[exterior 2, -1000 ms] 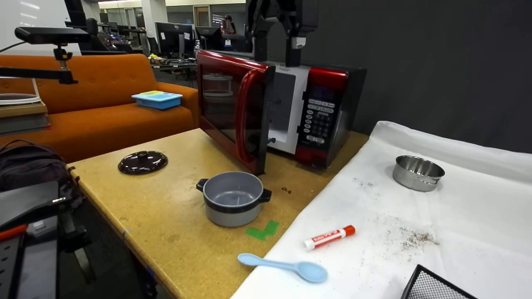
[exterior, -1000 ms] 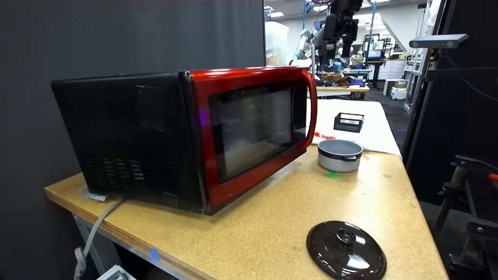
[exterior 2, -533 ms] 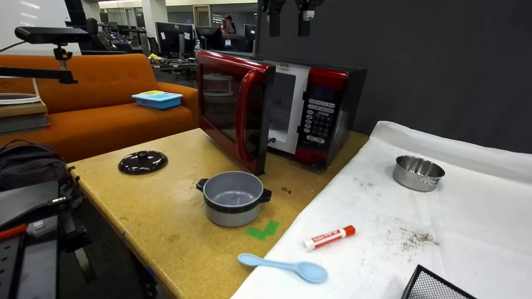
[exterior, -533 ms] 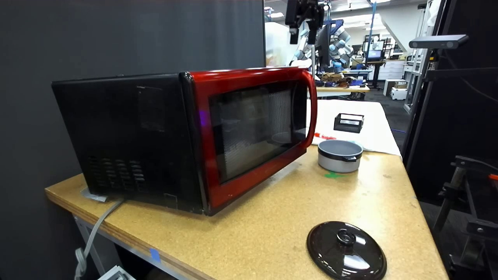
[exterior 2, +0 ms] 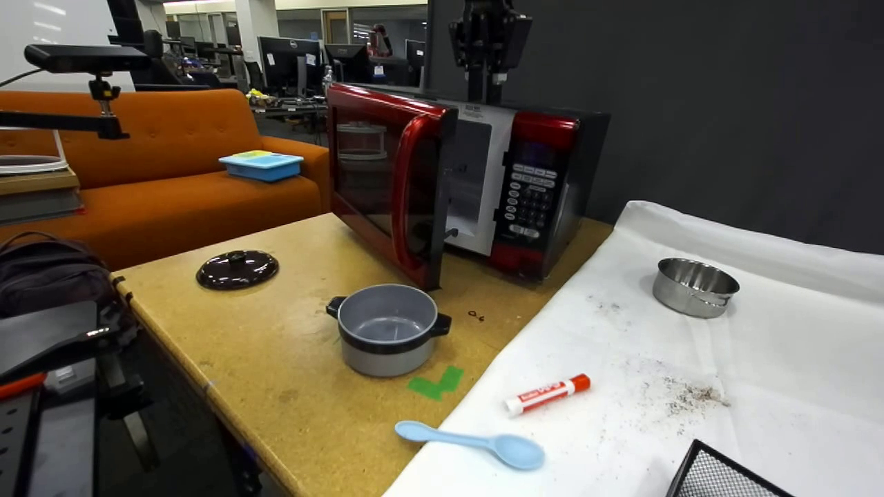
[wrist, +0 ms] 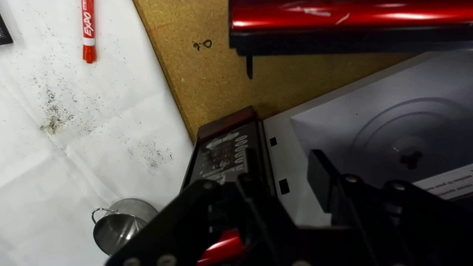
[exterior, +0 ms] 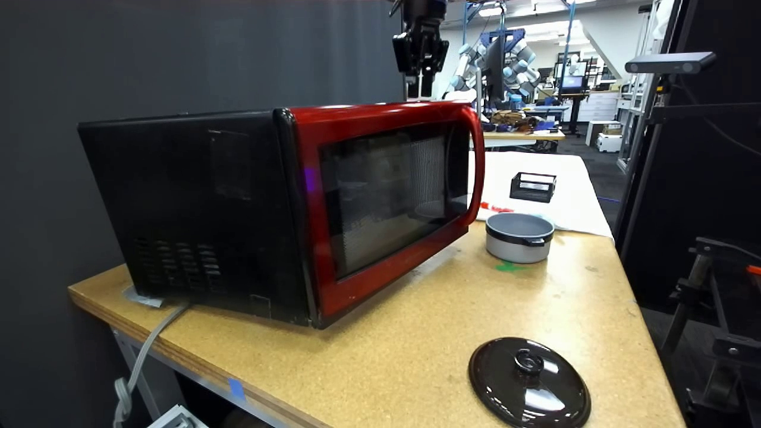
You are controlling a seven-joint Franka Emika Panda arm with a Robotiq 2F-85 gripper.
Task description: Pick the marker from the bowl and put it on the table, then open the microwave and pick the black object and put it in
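- Expo marker (exterior 2: 547,395) is laid on white sheet (exterior 2: 780,386).
- Microwave door (exterior 2: 376,179) is opened partway.
- Black mesh basket (exterior 2: 715,478) is not yet inserted.
- Gripper (wrist: 283,175) is partly closed and still closing, nothing held.

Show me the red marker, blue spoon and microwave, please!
Red Expo marker (wrist: 88,29): wrist view, on its barrel.
Light-blue spoon (exterior 2: 469,440): in an exterior view, on its handle.
Microwave (exterior: 318,220): in an exterior view, on its red door frame.

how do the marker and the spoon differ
The marker is red and white; the spoon is pale blue. The marker is shorter and straight; the spoon is longer, wider at both ends. The marker lies wholly on the white sheet; the spoon straddles the sheet's edge, one end over the table. Both are slender.
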